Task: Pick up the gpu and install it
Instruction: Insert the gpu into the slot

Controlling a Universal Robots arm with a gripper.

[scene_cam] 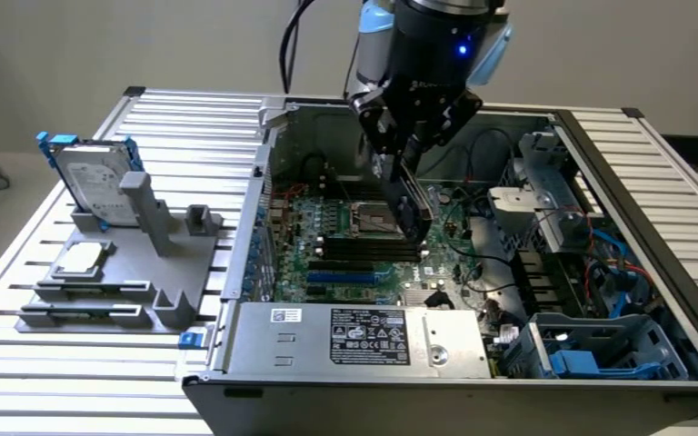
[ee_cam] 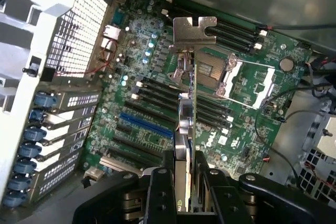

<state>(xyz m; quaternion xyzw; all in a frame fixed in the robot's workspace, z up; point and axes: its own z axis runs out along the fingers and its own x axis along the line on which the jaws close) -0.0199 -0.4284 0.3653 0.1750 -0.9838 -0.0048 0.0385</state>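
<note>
The claw (scene_cam: 407, 136) is squeezing the one gpu (scene_cam: 416, 213) between its two fingers (ee_cam: 157, 192), holding it on its thin edge over the middle of the motherboard (scene_cam: 337, 232), likely so it can drop into a slot, while one hard drive (scene_cam: 94, 186) and one square chip (scene_cam: 83, 259) are sitting by the counter (scene_cam: 640, 136) edge on the exterior view's left.

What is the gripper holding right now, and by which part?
The graphics card, pinched across its two faces by the gripper jaws, near the middle of its upper edge.
</note>
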